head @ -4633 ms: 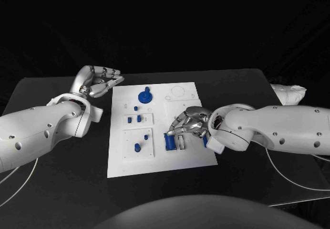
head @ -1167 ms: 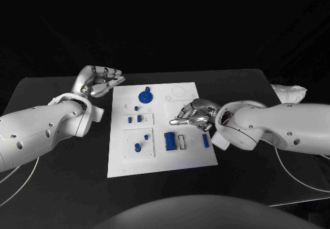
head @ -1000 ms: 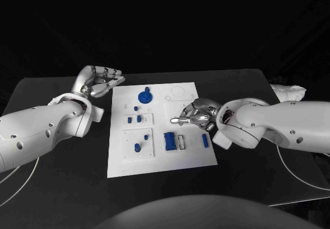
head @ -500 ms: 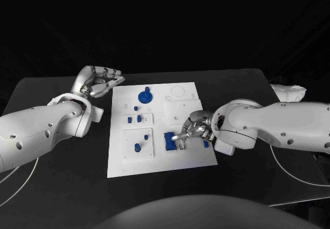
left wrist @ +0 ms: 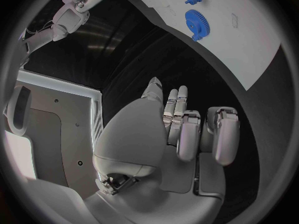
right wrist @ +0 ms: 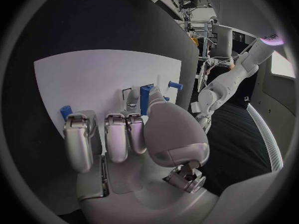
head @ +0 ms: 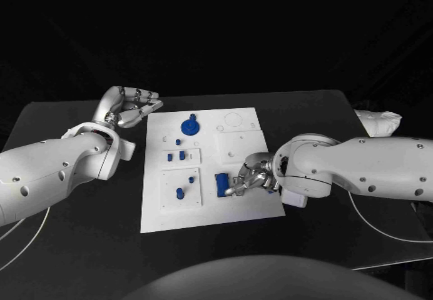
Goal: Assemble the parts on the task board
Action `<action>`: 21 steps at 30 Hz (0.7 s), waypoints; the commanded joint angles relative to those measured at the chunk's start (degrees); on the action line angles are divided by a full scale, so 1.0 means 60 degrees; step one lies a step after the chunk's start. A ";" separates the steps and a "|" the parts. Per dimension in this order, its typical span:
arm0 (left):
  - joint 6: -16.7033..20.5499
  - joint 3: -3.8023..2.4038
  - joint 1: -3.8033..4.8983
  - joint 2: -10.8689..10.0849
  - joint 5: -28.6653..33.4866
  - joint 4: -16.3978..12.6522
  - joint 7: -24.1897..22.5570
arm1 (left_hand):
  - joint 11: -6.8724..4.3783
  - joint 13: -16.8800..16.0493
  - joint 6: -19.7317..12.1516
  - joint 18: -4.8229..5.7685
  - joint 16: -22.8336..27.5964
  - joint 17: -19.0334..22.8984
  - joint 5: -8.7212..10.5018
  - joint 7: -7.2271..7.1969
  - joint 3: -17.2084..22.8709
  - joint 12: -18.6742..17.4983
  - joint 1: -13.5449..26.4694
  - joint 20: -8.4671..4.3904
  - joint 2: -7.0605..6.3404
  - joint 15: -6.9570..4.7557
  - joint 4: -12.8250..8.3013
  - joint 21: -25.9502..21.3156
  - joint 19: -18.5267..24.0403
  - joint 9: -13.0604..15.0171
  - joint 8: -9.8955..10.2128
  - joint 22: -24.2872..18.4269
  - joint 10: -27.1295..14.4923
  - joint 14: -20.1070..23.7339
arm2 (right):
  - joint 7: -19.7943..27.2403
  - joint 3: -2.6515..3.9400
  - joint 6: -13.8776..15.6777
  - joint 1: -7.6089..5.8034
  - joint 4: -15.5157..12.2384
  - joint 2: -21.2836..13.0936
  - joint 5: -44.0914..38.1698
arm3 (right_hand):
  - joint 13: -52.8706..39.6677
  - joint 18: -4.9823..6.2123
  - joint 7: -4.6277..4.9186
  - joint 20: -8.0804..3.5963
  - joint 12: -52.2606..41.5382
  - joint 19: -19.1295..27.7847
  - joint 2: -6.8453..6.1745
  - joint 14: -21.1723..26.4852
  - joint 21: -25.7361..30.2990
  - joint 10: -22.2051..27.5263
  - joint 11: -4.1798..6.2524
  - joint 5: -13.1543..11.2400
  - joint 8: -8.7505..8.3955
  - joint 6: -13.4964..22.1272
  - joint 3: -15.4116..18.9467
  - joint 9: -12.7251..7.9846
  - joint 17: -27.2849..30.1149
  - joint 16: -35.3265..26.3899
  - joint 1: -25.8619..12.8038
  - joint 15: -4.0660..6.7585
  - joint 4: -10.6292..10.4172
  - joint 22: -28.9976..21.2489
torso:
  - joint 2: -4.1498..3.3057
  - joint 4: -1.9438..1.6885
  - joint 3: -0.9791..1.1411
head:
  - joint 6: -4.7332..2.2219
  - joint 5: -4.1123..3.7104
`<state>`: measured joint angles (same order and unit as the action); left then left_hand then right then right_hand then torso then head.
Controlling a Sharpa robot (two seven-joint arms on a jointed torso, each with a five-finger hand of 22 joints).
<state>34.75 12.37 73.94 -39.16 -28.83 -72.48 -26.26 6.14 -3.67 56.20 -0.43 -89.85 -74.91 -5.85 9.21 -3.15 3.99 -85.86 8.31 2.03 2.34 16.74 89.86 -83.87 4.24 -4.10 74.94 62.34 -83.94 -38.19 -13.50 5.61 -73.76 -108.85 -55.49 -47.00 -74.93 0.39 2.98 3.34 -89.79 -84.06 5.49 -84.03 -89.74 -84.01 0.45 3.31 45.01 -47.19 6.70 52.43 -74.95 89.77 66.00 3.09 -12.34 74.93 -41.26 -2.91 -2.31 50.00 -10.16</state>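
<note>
Hovering my right hand over the task board near its right edge, fingers curled, grip unclear. Left hand rests curled and empty at the board's far-left corner.

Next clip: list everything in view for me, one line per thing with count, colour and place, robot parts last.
table: one, black, under everything.
task board: one, white, middle of the table.
gear: one, blue, far end of the board.
small parts: several, blue, left half of the board; exact count unclear.
block: one, blue, near right part of the board, by the right hand's fingers.
cloth: one, white, right edge of the table.
cables: thin, white, trailing from both arms.
left hand: silver, fingers curled in, empty, at the board's far left corner.
right hand: silver, over the board's near right part; whether it holds anything is unclear.
</note>
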 commanded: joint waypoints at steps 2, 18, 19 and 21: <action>-0.0145 -0.0009 0.0007 0.0021 -0.0054 -0.0021 -0.0036 | 0.0001 0.0002 0.0051 0.0071 -0.0025 -0.2514 -0.0036 -0.0013 -0.0057 -0.0003 0.0034 -0.0024 0.0085 -0.0021 -0.0002 0.0023 -0.1021 -0.0014 0.0044 0.2511 0.0050 -0.1009 | -0.0083 -0.0003 -0.0442 0.0017 0.0018 0.0030 -0.0099 | -0.2511 -0.0065 -0.0072 -0.0085 -0.0036 -0.0990 0.0110 -0.0995 -0.0043 -0.0999 0.0079 -0.0039 0.0008 -0.0023 0.0015 0.0055 -0.2509 0.0039 -0.0110 0.0094 -0.0074 0.2512 | 0.0004 -0.0006 -0.0006 | 0.0000 0.0007; -0.0132 -0.0009 0.0007 0.0031 -0.0058 0.0009 -0.0040 | 0.0001 0.0002 0.0051 0.0071 -0.0025 -0.2514 -0.0036 -0.0013 -0.0057 -0.0003 0.0034 -0.0024 0.0085 -0.0021 -0.0002 0.0023 -0.1021 -0.0014 0.0044 0.2511 0.0050 -0.1009 | -0.0138 -0.0003 -0.0437 0.0019 0.0259 0.0208 -0.0131 | -0.2511 -0.0065 -0.0114 -0.0126 -0.0036 -0.0990 0.0372 -0.0995 -0.0043 -0.0999 0.0120 -0.0033 -0.0050 -0.0002 -0.0181 0.0225 -0.2509 0.0039 0.0117 0.0131 0.0084 0.2512 | -0.0003 -0.0004 -0.0002 | 0.0000 -0.0001; -0.0129 -0.0009 0.0007 0.0032 -0.0058 0.0012 -0.0041 | 0.0001 0.0002 0.0051 0.0071 -0.0025 -0.2514 -0.0036 -0.0013 -0.0057 -0.0003 0.0034 -0.0024 0.0085 -0.0021 -0.0002 0.0023 -0.1021 -0.0014 0.0044 0.2511 0.0050 -0.1009 | -0.0137 -0.0003 -0.0425 0.0019 0.0262 0.0210 -0.0134 | -0.2511 -0.0065 -0.0115 -0.0127 -0.0036 -0.0990 0.0380 -0.0995 -0.0043 -0.0999 0.0121 -0.0032 -0.0053 -0.0001 -0.0189 0.0232 -0.2509 0.0039 0.0129 0.0133 0.0093 0.2512 | -0.0002 -0.0004 -0.0003 | 0.0000 0.0000; -0.0130 -0.0009 0.0007 0.0034 -0.0058 0.0012 -0.0041 | 0.0001 0.0002 0.0051 0.0071 -0.0025 -0.2514 -0.0036 -0.0013 -0.0057 -0.0003 0.0034 -0.0024 0.0085 -0.0021 -0.0002 0.0023 -0.1021 -0.0014 0.0044 0.2511 0.0050 -0.1009 | -0.0130 -0.0003 -0.0405 0.0019 0.0260 0.0210 -0.0138 | -0.2511 -0.0065 -0.0116 -0.0128 -0.0036 -0.0990 0.0390 -0.0995 -0.0043 -0.0999 0.0122 -0.0030 -0.0056 0.0000 -0.0199 0.0238 -0.2509 0.0039 0.0142 0.0134 0.0102 0.2512 | -0.0003 -0.0002 -0.0004 | 0.0000 0.0002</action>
<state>34.67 12.38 73.94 -39.08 -28.89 -72.34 -26.22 6.14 -3.67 56.20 -0.42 -89.85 -74.91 -5.85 9.21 -3.15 3.99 -85.86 8.31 2.03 2.34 16.74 89.86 -83.87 4.24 -4.10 74.92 62.34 -83.95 -38.40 -13.50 3.99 -73.72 -107.28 -54.27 -47.06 -75.05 0.39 2.58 2.97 -89.86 -84.11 7.61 -84.04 -89.74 -84.00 0.86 3.11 45.01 -47.17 5.57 53.78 -74.94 89.77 66.45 3.50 -11.84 74.92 -41.24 -2.94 -2.33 50.00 -10.20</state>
